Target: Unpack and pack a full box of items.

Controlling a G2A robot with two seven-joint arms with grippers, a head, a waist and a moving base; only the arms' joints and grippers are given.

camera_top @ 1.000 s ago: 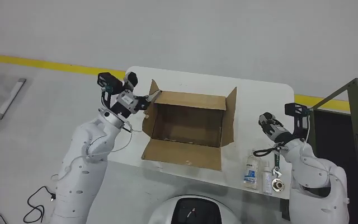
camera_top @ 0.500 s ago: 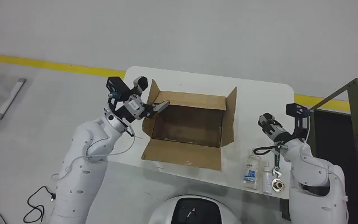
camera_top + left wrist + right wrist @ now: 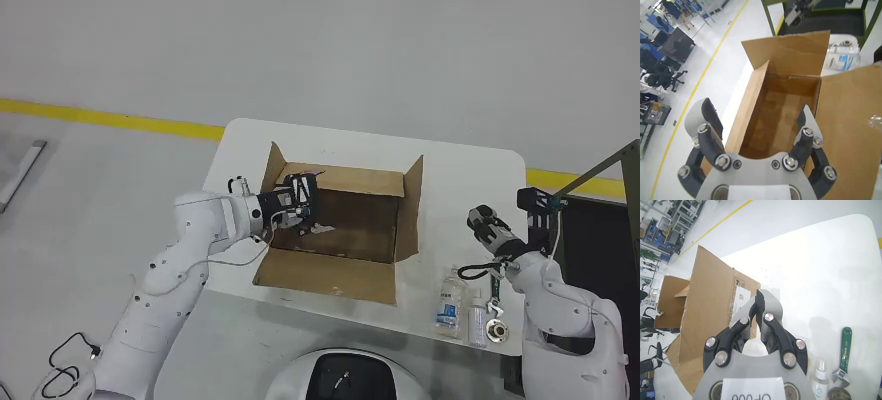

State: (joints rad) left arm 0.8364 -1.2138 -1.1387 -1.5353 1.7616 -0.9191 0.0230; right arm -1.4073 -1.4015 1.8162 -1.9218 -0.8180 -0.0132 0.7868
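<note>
Over box (image 3: 345,272), left claw (image 3: 755,106) swung in, jaws apart

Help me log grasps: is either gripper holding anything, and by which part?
Nothing is held. The left gripper hangs open over the brown cardboard box; the right gripper is shut on nothing beside it.

A plain brown box (image 3: 340,180) sits on the white worktop (image 3: 470,190), a clear bottle (image 3: 449,302) at 4 o'clock is labelled blue and white, the wrench (image 3: 845,345) has a green handle, and a yellow line (image 3: 100,118) crosses the pale grey floor (image 3: 400,60).
</note>
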